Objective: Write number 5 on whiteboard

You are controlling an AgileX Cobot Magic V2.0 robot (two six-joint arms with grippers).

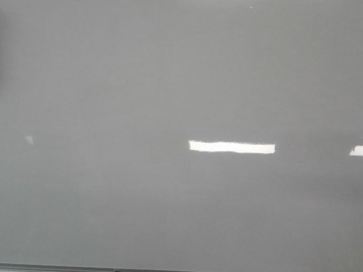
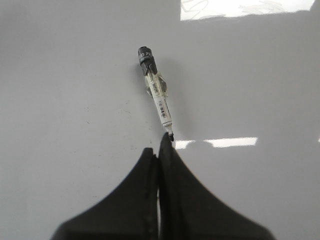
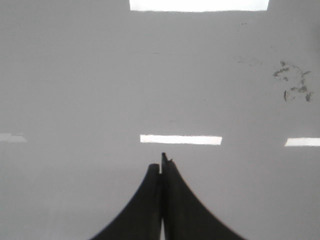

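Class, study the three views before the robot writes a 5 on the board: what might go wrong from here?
1. The black-capped white marker pen is stuck to the glossy grey-white whiteboard, just beyond the left gripper, whose jaws are shut; advancing could knock it off.
2. Its cap looks on, so it may not write.
3. Faint dark smudges in the right wrist view could blur a new numeral there.

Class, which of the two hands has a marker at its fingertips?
The left hand: a marker lies at its shut fingertips. The right hand faces only whiteboard.
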